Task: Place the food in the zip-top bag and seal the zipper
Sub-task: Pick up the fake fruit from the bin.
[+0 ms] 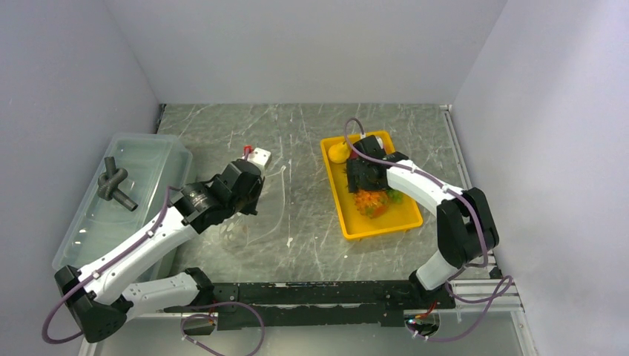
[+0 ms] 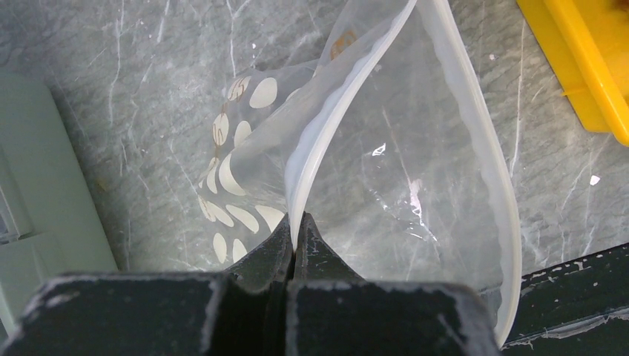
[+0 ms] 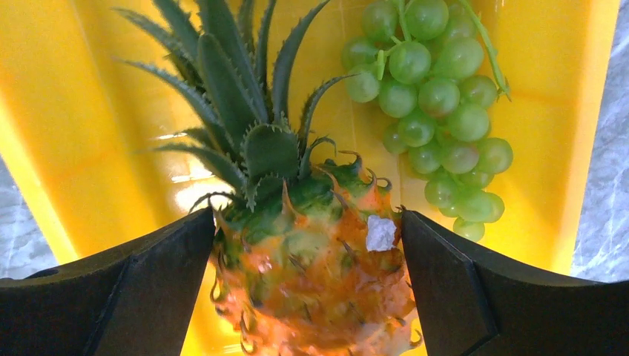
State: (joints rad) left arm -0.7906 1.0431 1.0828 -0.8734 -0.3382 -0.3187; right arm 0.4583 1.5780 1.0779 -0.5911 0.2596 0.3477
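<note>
Grey marbled surface (image 1: 304,200), streaked white, fills the middle of the frame. Yellow tray (image 1: 386,224) lies right of centre, set at a slant. Translucent lidded bin (image 1: 156,159) stands at left, beside the wall. Dark grey knotted piece (image 1: 115,187) at its lid; on top or beneath, undetermined.

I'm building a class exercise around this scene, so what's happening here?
The left gripper is shut on the zipper of the zip-top bag, holding its mouth open. The right gripper is open, its jaws either side of the pineapple, which lies in the yellow tray beside the green grapes. No food shows in the bag yet.
</note>
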